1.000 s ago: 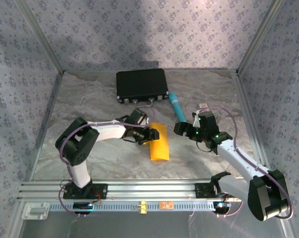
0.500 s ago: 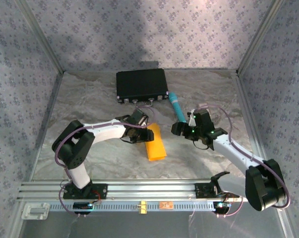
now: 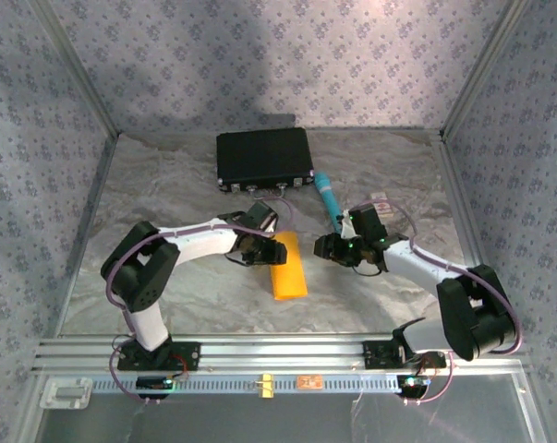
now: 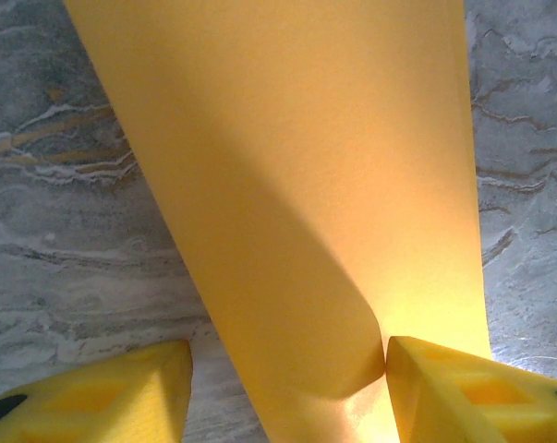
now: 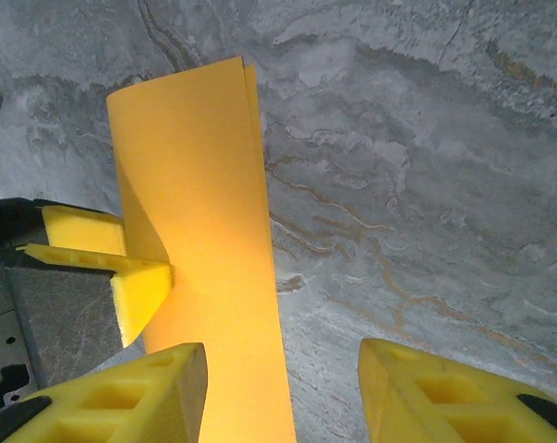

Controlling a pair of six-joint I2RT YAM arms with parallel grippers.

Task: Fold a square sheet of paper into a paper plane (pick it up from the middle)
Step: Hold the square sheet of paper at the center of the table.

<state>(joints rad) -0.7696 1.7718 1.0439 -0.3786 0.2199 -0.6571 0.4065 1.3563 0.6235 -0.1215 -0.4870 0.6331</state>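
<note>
Two grippers, one paper item and two bystanding objects, on a grey marble-patterned table (image 3: 167, 185).

1. Square sheet of paper (image 3: 288, 269). Orange-yellow, plain. It is doubled over on itself into a tall oblong. One long side is a soft rounded bend rather than a sharp crease, and two layers show at its top edge in the right wrist view. Position: centre of the overhead view, a little below the middle, between the two wrists.

2. Left gripper (image 4: 289, 358). Its yellow fingers sit in the bottom corners of its own wrist view, standing moderately apart. The sheet runs down the frame between them. The lower-right finger presses on the sheet's upper face, and a sliver of table shows between the sheet and the lower-left finger, so the paper is pressed down, not pinched. In the right wrist view one of these fingers enters from the left edge, its tip on the sheet's left side. In the overhead view it sits at the sheet's upper left.

3. Right gripper (image 5: 283, 358). Its yellow fingers sit in the bottom corners of its wrist view, partly spread. The sheet's lower end comes down just beside the lower-left finger, and bare table lies between the paper and the lower-right finger. Nothing is clamped. In the overhead view it is just right of the sheet.

4. Black case (image 3: 264, 159). Upper centre of the overhead view, well apart from the sheet.

5. Teal tube (image 3: 330, 196). Slanted, just below and right of the case, with its lower end near the right wrist.
</note>
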